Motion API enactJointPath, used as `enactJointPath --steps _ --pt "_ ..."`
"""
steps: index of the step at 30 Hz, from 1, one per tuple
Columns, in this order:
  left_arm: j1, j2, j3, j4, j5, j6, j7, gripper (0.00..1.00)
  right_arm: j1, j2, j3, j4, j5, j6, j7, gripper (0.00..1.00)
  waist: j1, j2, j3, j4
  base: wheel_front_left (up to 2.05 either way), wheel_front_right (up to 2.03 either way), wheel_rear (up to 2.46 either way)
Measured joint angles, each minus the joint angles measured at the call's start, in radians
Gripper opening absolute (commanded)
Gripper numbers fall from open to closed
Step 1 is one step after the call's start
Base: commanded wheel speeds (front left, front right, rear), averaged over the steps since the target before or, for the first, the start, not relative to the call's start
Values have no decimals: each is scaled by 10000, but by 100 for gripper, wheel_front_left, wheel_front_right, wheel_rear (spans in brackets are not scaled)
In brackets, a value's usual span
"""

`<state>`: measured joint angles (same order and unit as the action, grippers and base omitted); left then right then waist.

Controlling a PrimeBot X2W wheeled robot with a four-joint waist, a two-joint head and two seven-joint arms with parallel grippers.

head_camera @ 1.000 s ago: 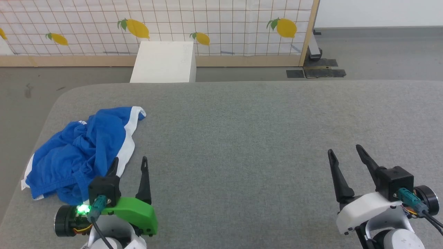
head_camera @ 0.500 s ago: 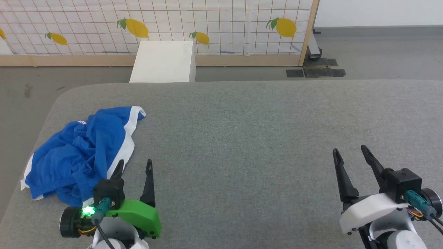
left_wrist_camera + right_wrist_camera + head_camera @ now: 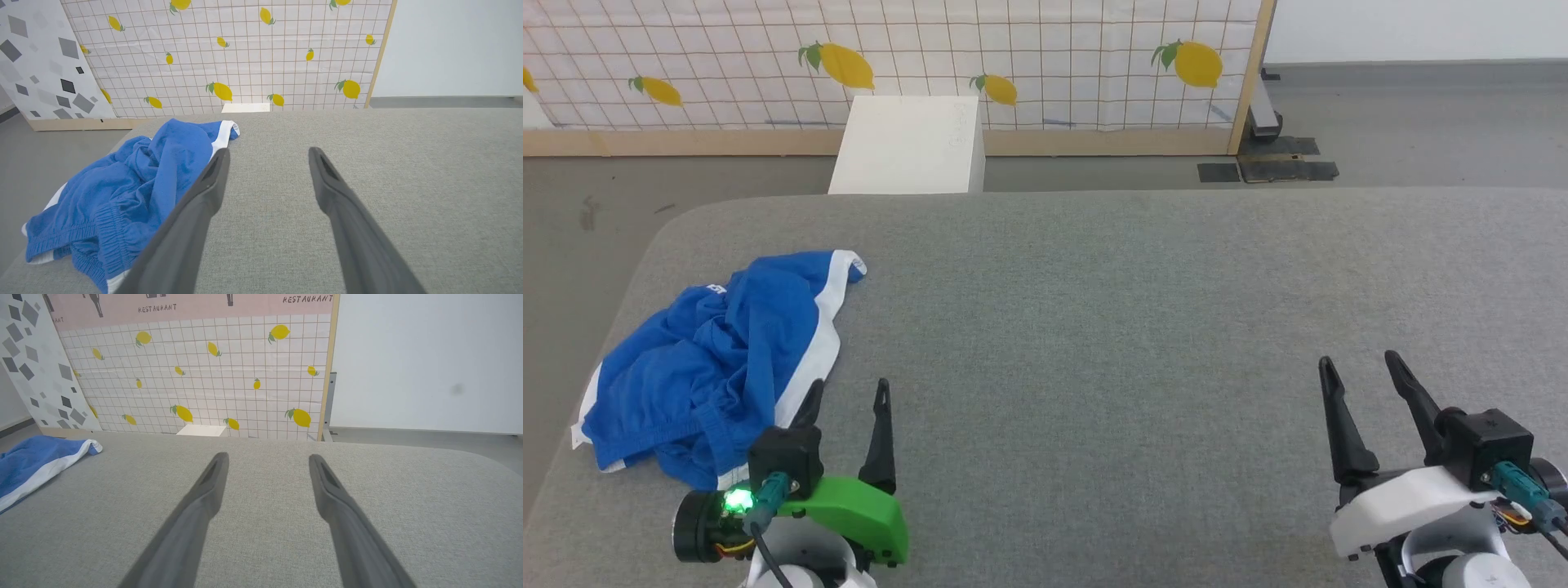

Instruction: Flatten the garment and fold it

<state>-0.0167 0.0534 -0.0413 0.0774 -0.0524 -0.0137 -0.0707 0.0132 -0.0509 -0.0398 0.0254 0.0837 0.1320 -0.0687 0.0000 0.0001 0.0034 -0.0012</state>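
- The blue basketball shorts [image 3: 715, 359] lie crumpled and unmoved near the left edge of the grey padded table [image 3: 1094, 327].
- The left gripper [image 3: 849, 385], fingers apart and empty, has drawn back just beside them.
- The right gripper [image 3: 1360, 360], likewise spread, has retreated too.
- Flattening has not yet begun.

Crumpled shorts [image 3: 703, 359], lying just left of the left gripper [image 3: 849, 384], are pictured with their white lettering [image 3: 716, 288] mostly buried in folds and too small to be read. In the left wrist view their near hem is covered by that gripper's left finger [image 3: 196, 212] and cut off at the bottom edge. Far to the left of the right gripper [image 3: 267, 455], the shorts are cropped by the frame. The forearms [image 3: 800, 567] behind both grippers are cut off below. The base of the white box [image 3: 907, 143], beyond the fingertips, is hidden by the table [image 3: 1094, 327].
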Motion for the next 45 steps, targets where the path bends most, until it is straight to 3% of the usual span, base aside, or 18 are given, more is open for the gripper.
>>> enactJointPath --steps 45 --pt "-220 0 -368 871 -360 -267 -907 100 486 0 -428 368 752 0 -922 100 0 0 -55 23 0 0 0"
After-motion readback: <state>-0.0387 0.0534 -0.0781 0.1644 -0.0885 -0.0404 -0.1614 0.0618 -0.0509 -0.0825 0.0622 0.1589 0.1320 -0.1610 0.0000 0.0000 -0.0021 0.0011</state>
